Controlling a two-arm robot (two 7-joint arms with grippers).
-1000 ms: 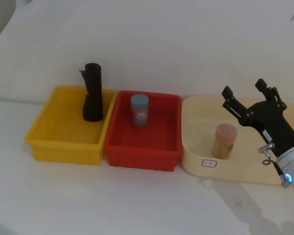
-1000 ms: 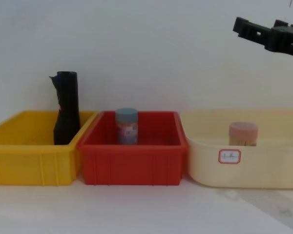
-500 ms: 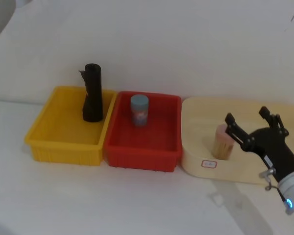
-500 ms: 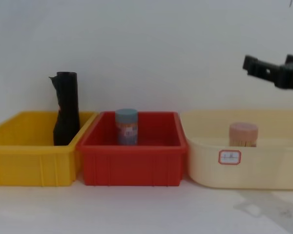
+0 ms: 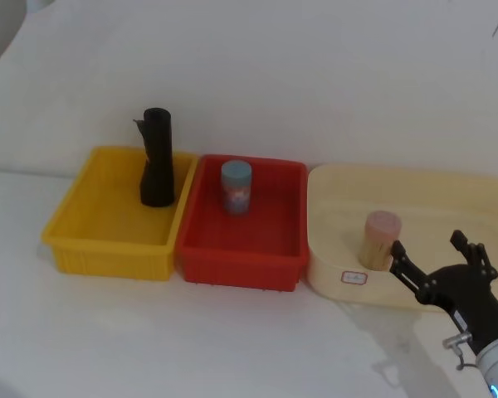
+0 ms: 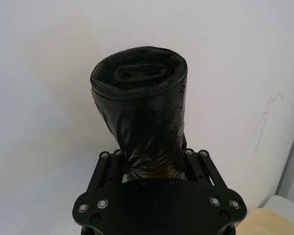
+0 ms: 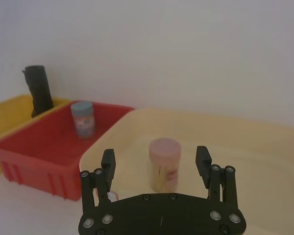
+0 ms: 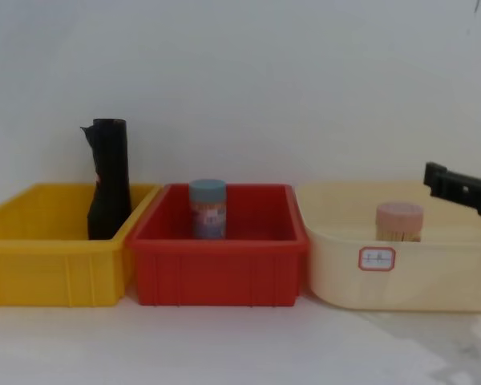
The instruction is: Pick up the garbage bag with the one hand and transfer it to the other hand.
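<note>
Garbage bag (image 6: pixel 142 98) is pinched near its bottom end by the left gripper (image 6: pixel 149 161), and the right gripper (image 5: pixel 427 243) hangs spread wide around 4 o'clock in the head view, pink-lidded jar (image 5: pixel 380 239) just at its 9 o'clock in the cream tray (image 5: pixel 432 199).

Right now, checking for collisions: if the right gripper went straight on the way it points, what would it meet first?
Probably the pink-capped jar in the cream tray, centred ahead of the open right gripper; depth unclear. Left gripper holds the garbage bag.
</note>
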